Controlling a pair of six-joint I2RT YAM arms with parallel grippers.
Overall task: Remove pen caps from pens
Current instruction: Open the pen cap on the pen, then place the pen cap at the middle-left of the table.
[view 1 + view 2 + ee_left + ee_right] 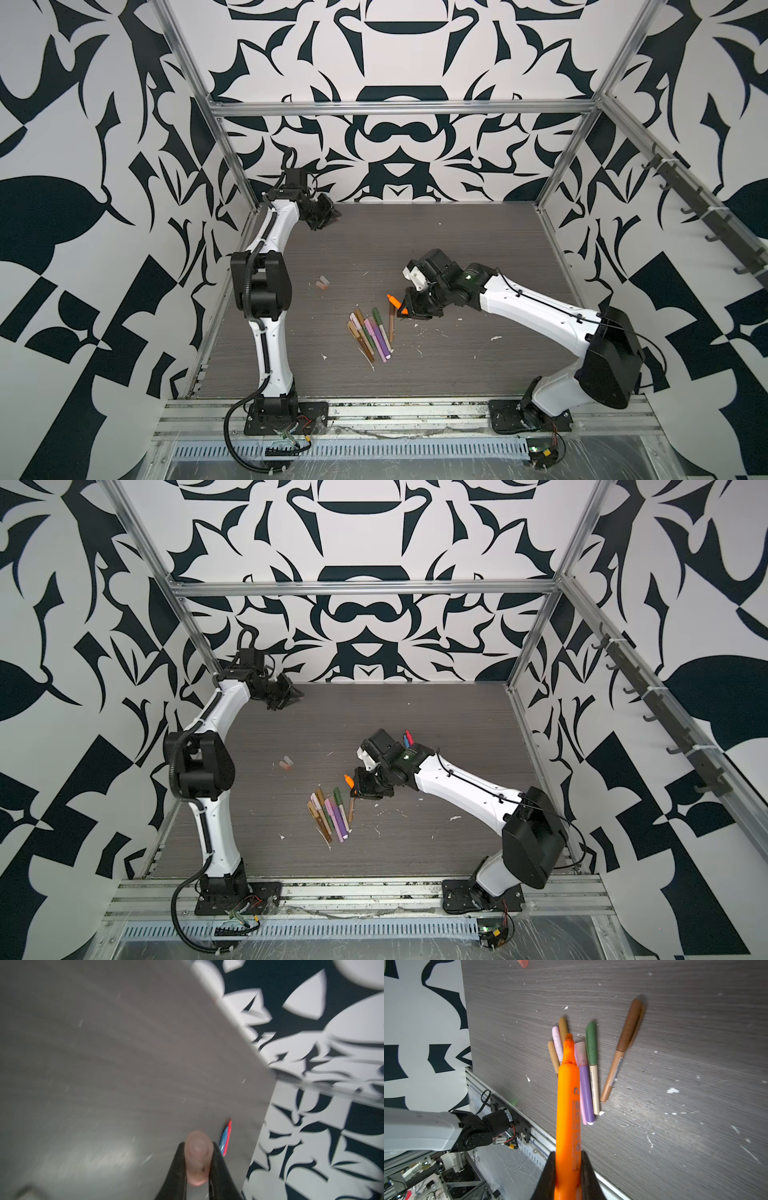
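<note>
In both top views the right end effector (405,311) clamps the orange pen (393,300), apparently steadying it beside the capped pens (380,338); in the left wrist view the left end effector (198,1147) pinches a loose pen cap (197,1159), likely for discarding; the right wrist view shows the pen's bare tip (568,1038) pointing ahead.

I saw a grey wood-grain bench (415,249) dotted with white flecks (496,338), mostly over its near half. Black-and-white patterned walls (399,50) rose behind its far, left and right edges, framed by aluminium rails (399,109). A bar of dark hooks (712,222) ran along the right wall. A slotted strip (374,449) lay beyond the bench's near edge.
</note>
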